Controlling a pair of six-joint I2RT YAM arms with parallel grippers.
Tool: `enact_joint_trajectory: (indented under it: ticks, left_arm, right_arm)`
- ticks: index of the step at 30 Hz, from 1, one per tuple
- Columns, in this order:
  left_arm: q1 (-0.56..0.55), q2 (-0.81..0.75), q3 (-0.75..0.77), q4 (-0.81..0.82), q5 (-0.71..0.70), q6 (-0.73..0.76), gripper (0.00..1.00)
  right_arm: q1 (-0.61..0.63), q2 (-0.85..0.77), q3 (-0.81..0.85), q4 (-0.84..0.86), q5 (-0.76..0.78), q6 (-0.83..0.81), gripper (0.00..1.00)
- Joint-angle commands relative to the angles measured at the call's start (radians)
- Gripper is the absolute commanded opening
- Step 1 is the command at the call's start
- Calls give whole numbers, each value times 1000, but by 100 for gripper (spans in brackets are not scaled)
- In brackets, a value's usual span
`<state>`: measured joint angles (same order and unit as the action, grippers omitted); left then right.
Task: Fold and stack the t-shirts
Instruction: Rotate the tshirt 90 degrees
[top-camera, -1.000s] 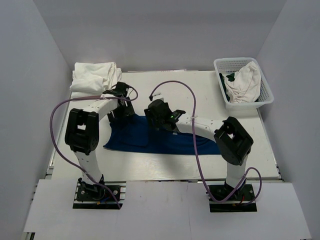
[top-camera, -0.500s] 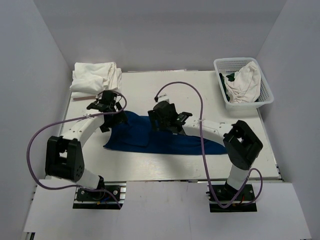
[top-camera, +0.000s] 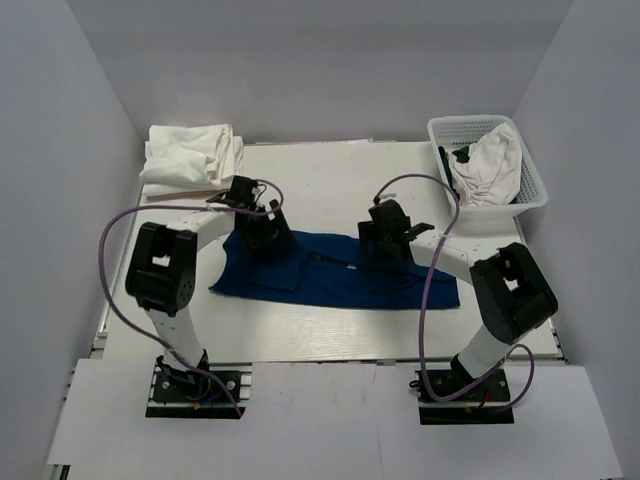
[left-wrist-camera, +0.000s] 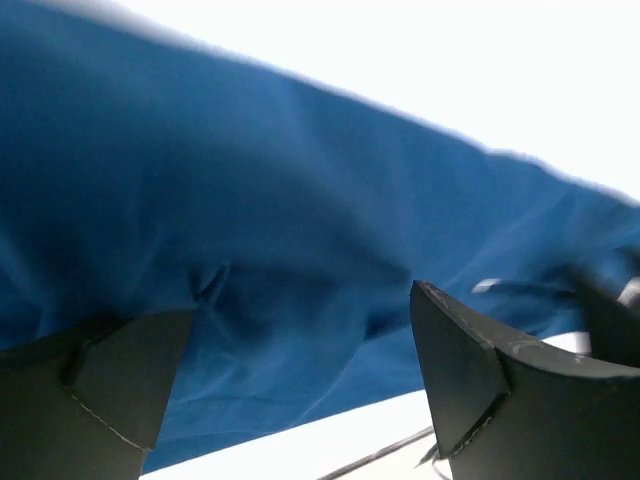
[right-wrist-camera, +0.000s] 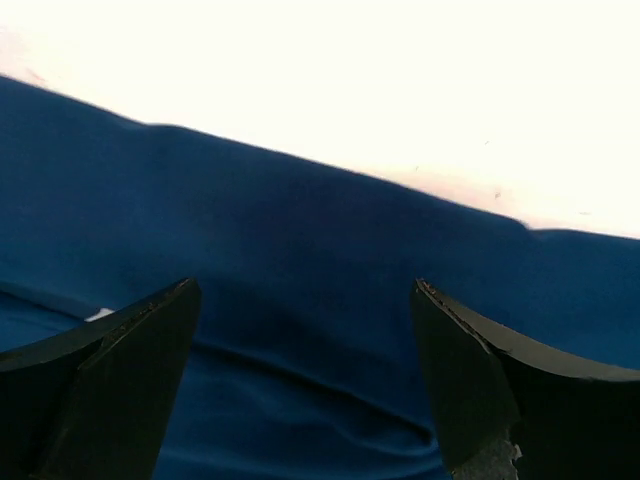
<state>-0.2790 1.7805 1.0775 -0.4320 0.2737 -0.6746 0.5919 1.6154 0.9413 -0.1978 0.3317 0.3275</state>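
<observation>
The navy blue t-shirt (top-camera: 335, 272) lies spread in a long strip across the middle of the table; its print is hidden. My left gripper (top-camera: 262, 232) hovers over its left part, jaws open and empty, with blue cloth (left-wrist-camera: 300, 230) filling its wrist view. My right gripper (top-camera: 392, 238) hovers over the shirt's far right part, jaws open and empty, above blue cloth (right-wrist-camera: 320, 300). White t-shirts (top-camera: 190, 152) lie piled at the table's back left corner. Another white t-shirt (top-camera: 490, 160) lies in the basket.
A white lattice basket (top-camera: 528, 195) stands at the back right with the white cloth and something dark in it. Purple cables loop from both arms above the table. Grey walls close in the table on three sides.
The left gripper moved right, over the shirt's left part. The right gripper moved right and down, from the shirt's middle to its right part. The shirt lies about as long as before.
</observation>
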Motion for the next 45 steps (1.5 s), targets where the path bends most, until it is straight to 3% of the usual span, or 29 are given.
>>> enact_joint_trajectory:
  ticks: [1,5,7,8,10,11,12,13,15,21,24,30,32,37,41,44,45]
  left_arm:
    - [-6,180,183,-69,19,-11,100]
    - [-6,412,494,-174,-22,0,100]
    - [-6,529,747,-189,-22,12,100]
    - [-6,598,953,-189,5,12,100]
    - [-6,833,1182,-165,73,-3,100]
    - [-6,912,1392,-87,109,-32,100]
    - [-17,981,1461,-3,160,-74,100]
    - [-17,1057,1473,136,277,-188,100]
    - [-26,1067,1389,455,285,-299,100]
    - [-69,1097,1414,513,81,-316,100]
    - [-69,1077,1395,486,-115,-295,100]
    - [-37,1065,1405,415,-188,-364,100]
    - [-37,1021,1380,406,-211,-324,100]
    - [-26,812,1365,366,-288,-185,100]
    - [-8,616,1316,273,-188,-68,100]
    - [-18,437,1132,89,-179,32,100]
    - [-19,304,998,-25,-191,47,100]
  right_arm:
    - [-12,47,19,-37,-157,-80,90]
    - [-4,44,-27,-55,-294,-143,90]
    - [8,60,-41,-77,-428,-212,90]
    - [17,63,-55,-77,-466,-231,90]
    - [55,58,-58,-72,-630,-284,90]
    - [68,58,-35,-77,-670,-371,90]
    - [78,58,-23,-83,-704,-392,90]
    - [110,76,-7,-87,-829,-441,90]
    - [129,115,51,-81,-916,-491,90]
    - [210,342,315,-222,-1079,-597,90]
    - [209,311,314,-270,-1096,-617,90]
    - [221,115,278,-253,-1030,-593,90]
    - [220,34,248,-216,-987,-558,90]
    - [224,-103,188,-172,-801,-561,90]
    - [247,-199,105,-153,-644,-570,90]
    - [253,-242,64,-150,-576,-529,90]
    - [253,-250,51,-143,-562,-525,90]
